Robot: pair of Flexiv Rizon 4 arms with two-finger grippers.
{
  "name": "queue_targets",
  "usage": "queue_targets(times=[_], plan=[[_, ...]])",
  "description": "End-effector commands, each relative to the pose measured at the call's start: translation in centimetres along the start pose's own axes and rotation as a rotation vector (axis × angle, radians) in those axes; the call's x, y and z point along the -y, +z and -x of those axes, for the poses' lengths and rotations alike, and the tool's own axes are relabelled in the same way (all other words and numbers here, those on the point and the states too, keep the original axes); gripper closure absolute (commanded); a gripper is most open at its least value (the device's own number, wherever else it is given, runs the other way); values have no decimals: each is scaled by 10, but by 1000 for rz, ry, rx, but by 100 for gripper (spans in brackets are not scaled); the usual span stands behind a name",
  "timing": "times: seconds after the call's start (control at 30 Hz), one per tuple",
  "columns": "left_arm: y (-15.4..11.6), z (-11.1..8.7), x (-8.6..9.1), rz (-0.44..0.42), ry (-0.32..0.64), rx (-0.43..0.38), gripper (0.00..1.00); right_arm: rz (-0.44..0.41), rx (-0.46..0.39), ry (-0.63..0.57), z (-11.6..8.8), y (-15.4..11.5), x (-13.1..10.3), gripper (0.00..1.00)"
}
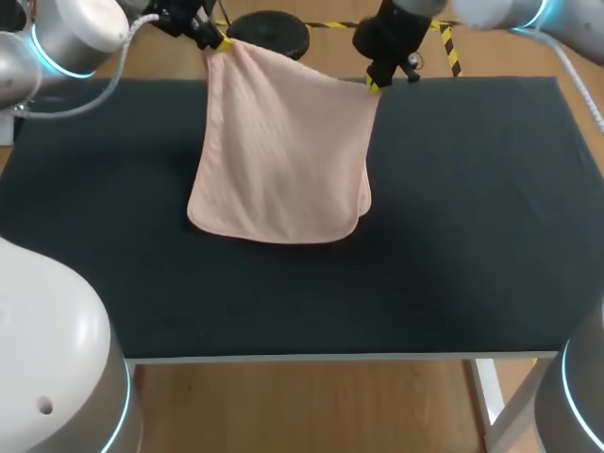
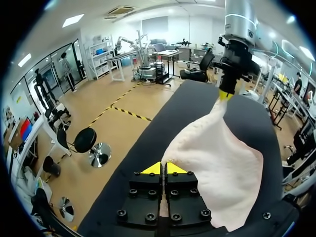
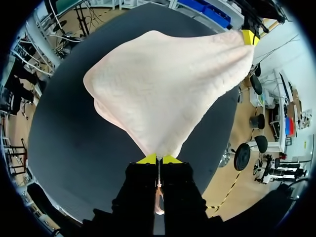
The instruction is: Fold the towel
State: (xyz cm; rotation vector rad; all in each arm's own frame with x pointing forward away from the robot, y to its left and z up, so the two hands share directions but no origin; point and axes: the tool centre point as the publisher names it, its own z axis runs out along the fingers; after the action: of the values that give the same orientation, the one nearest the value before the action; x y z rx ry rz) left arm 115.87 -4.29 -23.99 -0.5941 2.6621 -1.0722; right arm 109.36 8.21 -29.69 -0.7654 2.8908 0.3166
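Note:
A pale pink towel (image 1: 283, 151) hangs stretched between my two grippers above the black table (image 1: 472, 208), its lower edge drooping toward the mat. My left gripper (image 1: 221, 43) is shut on the towel's far left corner. My right gripper (image 1: 374, 85) is shut on the far right corner. In the left wrist view the left gripper (image 2: 163, 168) pinches the towel (image 2: 217, 163), and the right gripper (image 2: 225, 96) holds the opposite corner ahead. In the right wrist view the right gripper (image 3: 158, 159) clamps the towel (image 3: 163, 84), with the left gripper (image 3: 250, 36) at the far corner.
The black mat covers the whole tabletop, with bare room to the left, to the right and in front of the towel. The table's front edge (image 1: 330, 357) runs across the near side.

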Motion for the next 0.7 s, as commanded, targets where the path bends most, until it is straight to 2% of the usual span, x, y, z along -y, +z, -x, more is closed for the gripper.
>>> queue_targets(times=[0.03, 0.4, 0.7], plan=[[24, 14, -1, -1, -3, -10, 100, 10, -60, 1, 13, 16, 4, 100], [45, 29, -6, -9, -35, 17, 100, 20, 10, 62, 20, 33, 16, 100], [59, 43, -5, 38, -43, 22, 100, 63, 0, 101, 30, 39, 24, 100]])
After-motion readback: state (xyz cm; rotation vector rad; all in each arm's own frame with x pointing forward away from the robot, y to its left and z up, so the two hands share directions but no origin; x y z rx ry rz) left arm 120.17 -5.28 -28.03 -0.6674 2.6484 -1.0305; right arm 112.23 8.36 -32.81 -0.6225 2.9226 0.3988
